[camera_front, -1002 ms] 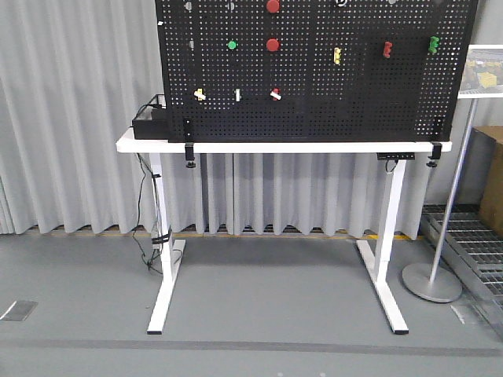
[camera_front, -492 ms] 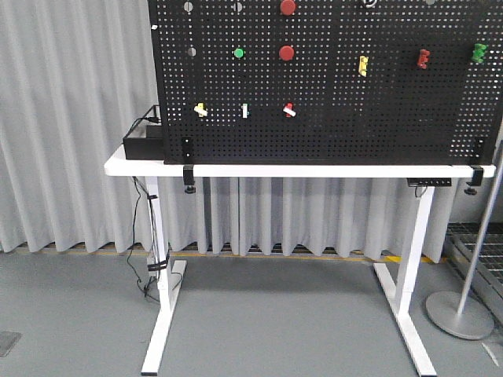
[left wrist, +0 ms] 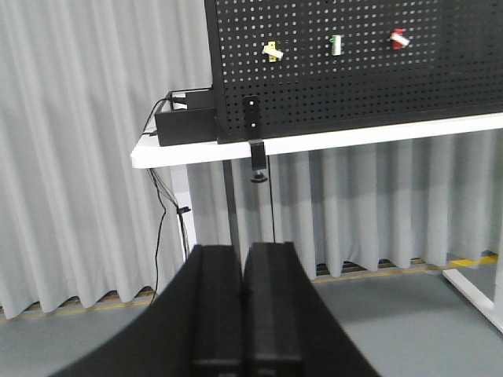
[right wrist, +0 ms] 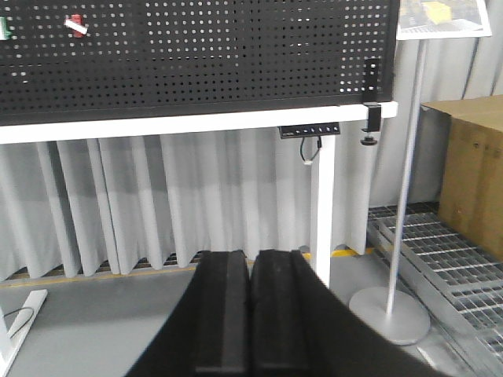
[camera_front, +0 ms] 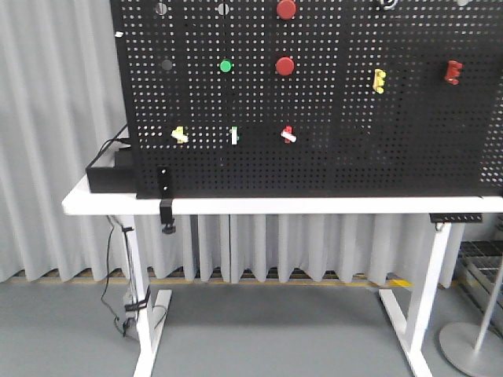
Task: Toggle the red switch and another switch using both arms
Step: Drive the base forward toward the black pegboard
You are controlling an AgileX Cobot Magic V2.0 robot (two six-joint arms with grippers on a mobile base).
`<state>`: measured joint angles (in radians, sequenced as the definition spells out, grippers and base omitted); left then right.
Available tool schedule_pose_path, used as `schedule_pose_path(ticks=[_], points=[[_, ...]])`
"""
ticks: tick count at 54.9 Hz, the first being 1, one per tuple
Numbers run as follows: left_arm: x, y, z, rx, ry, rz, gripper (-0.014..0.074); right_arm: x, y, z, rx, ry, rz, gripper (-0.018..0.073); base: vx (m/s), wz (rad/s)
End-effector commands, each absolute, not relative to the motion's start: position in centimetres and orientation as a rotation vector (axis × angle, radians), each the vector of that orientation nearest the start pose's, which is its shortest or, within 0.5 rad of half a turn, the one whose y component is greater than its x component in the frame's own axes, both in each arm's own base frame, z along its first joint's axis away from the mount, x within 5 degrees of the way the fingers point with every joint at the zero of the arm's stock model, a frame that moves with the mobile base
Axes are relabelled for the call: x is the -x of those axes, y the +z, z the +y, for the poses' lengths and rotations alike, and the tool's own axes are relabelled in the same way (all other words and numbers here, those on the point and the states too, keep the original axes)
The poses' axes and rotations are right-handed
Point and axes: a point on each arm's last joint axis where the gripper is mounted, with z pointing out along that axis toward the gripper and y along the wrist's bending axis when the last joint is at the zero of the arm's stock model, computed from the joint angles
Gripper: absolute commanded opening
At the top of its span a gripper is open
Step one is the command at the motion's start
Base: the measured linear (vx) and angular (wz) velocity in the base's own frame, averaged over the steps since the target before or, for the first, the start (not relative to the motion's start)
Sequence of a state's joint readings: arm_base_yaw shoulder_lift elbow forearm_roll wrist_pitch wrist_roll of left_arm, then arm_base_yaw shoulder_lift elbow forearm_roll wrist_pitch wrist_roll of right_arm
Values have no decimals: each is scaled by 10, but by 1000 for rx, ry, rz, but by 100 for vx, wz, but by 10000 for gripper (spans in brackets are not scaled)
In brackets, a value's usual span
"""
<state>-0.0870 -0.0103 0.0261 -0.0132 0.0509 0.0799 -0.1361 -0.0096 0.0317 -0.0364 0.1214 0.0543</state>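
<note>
Facing a black pegboard standing on a white table, we are pressing both the left gripper and right gripper fully closed, gripping nothing, well apart from it. The red switch is sitting in its lower row, the cream switch further left.

White table, black pegboard clamped upright, black box beside

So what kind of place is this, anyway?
Likely a robot test lab: a black pegboard fitted with switches and push buttons stands clamped on a white table, with grey curtains screening the space behind.
</note>
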Motion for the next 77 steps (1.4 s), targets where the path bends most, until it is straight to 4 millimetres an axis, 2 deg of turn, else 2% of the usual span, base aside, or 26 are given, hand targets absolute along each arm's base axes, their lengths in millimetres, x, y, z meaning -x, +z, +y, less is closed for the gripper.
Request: schedule_pose_path(ticks=[1, 45, 77], points=[[-55, 203, -5, -109, -32, 1462, 3, -56, 199, -8, -109, -114, 1531, -6, 41, -2], [-55, 203, -5, -109, -32, 1462, 3, -56, 199, -8, -109, -114, 1531, -6, 42, 3], [-55, 203, -5, -109, -32, 1462, 3, -56, 199, -8, -109, -114, 1531, -6, 23, -1]])
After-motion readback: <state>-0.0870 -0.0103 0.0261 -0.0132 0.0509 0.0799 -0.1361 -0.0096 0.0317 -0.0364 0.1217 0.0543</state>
